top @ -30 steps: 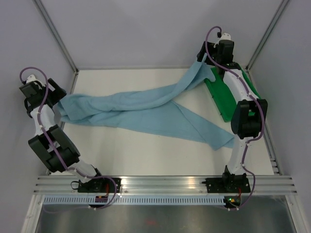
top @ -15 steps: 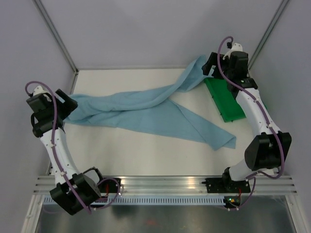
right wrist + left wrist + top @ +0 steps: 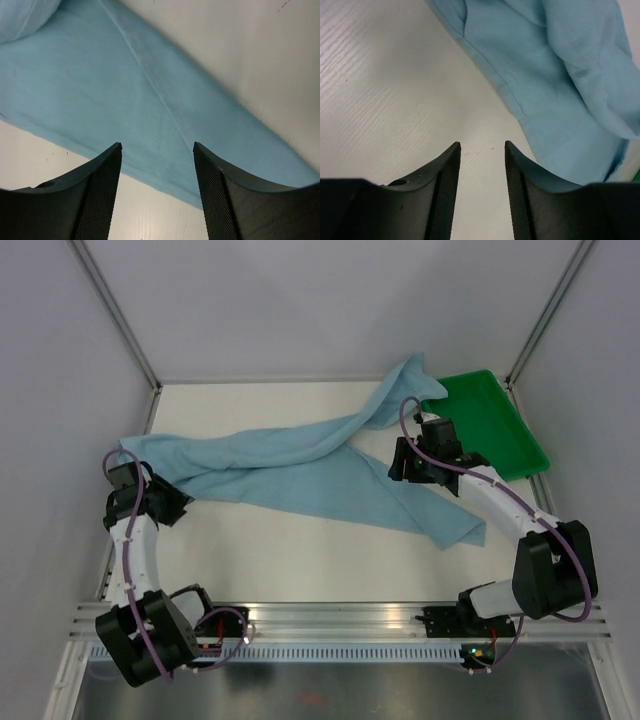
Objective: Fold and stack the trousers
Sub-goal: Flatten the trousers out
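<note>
The light blue trousers (image 3: 300,465) lie spread across the table, one leg running to the back right corner and one to the near right (image 3: 450,525). My left gripper (image 3: 176,508) sits low by the trousers' left end, open. In the left wrist view the left gripper (image 3: 482,145) has only bare table between its fingers, and the trousers (image 3: 560,80) lie ahead to the right. My right gripper (image 3: 402,466) hovers over the near right leg. The right wrist view shows this gripper (image 3: 157,145) open above the cloth (image 3: 125,85), not touching it.
A green tray (image 3: 500,425) stands at the back right, with the end of one trouser leg bunched against its left rim. Walls and metal posts close in the table at the left, back and right.
The right arm left its end of the trousers. The left gripper came nearer and lower, the right swung from the back corner to above the near leg. Both pairs of jaws narrowed but stay apart.
</note>
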`<action>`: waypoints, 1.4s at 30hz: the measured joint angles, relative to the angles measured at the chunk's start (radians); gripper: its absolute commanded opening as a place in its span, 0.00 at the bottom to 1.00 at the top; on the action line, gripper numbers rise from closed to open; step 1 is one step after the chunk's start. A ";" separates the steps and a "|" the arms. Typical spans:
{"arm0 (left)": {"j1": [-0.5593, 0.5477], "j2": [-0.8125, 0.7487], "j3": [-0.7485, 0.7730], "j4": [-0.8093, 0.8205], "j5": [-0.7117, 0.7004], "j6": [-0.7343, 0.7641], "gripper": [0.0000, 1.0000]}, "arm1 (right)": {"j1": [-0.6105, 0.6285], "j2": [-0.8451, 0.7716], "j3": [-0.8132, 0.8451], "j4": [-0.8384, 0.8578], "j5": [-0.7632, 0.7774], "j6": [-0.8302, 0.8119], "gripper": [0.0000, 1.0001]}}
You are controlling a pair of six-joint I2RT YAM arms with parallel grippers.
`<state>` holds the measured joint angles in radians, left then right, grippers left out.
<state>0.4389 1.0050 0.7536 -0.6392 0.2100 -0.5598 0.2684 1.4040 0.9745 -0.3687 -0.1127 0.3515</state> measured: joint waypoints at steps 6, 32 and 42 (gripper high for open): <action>0.000 0.162 -0.034 0.117 -0.017 -0.095 0.45 | 0.153 0.079 -0.002 0.031 0.043 0.020 0.68; -0.009 0.394 -0.136 0.446 -0.153 -0.315 0.54 | 0.206 0.404 0.302 -0.007 0.174 0.049 0.75; -0.009 0.450 -0.193 0.726 -0.148 -0.409 0.57 | 0.206 0.281 0.155 -0.006 0.177 0.108 0.75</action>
<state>0.4297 1.4548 0.5606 0.0868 0.0624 -0.9691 0.4740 1.6848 1.1294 -0.3752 0.0639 0.4599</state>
